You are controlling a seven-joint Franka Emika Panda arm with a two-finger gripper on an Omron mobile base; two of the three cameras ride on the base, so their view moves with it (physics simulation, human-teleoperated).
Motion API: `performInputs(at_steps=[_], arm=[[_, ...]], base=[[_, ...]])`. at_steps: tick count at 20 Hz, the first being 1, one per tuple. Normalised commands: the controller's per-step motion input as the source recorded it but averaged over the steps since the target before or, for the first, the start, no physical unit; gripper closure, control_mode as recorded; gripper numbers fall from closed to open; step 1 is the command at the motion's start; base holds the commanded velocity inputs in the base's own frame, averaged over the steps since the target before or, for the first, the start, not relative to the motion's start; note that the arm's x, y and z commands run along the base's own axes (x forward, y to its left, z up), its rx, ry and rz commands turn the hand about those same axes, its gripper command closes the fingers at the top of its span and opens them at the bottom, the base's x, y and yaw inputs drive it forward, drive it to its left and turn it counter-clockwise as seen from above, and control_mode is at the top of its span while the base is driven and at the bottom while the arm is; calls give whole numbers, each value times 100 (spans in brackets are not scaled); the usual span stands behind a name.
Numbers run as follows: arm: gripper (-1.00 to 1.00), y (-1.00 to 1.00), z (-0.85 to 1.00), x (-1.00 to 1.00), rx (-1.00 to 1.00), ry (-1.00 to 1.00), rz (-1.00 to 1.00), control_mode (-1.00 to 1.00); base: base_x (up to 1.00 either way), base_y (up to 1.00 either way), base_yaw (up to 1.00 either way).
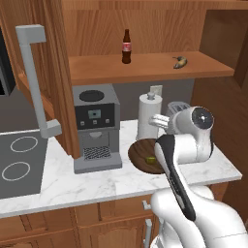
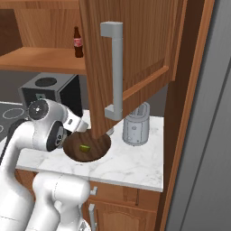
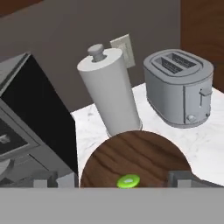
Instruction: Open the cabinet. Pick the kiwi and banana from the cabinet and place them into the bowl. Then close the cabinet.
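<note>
The cabinet (image 1: pixel 145 68) stands open, its doors (image 2: pixel 140 54) swung out. On its shelf the banana (image 1: pixel 180 61) lies at the right end. The dark wooden bowl (image 1: pixel 140 154) sits on the counter between the coffee machine and the toaster. The small green kiwi (image 1: pixel 151 159) lies inside the bowl (image 3: pixel 135 153). My gripper (image 2: pixel 83 129) hovers well above the bowl's near side. In the hand view my gripper (image 3: pixel 116 180) is open, and the kiwi (image 3: pixel 128 180) rests loose in the bowl.
A dark bottle (image 1: pixel 126 47) stands mid-shelf. Coffee machine (image 1: pixel 96 128), paper towel roll (image 3: pixel 109 94) and toaster (image 3: pixel 179 87) ring the bowl. The right door's handle (image 2: pixel 116 72) hangs over the counter. A stovetop (image 1: pixel 19 162) lies left; a tall wooden panel (image 2: pixel 189 117) bounds the right.
</note>
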Motion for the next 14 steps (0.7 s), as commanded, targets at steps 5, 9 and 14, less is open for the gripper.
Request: performInputs(at_steps=[5, 9, 14], arm=[[-100, -2, 99, -44, -6, -12, -15, -100], [-100, -12, 83, -44, -11, -7, -17, -100], [-100, -22, 82, -34, -10, -4, -17, -100]], base=[[0, 0, 0], [0, 0, 0], [0, 0, 0]])
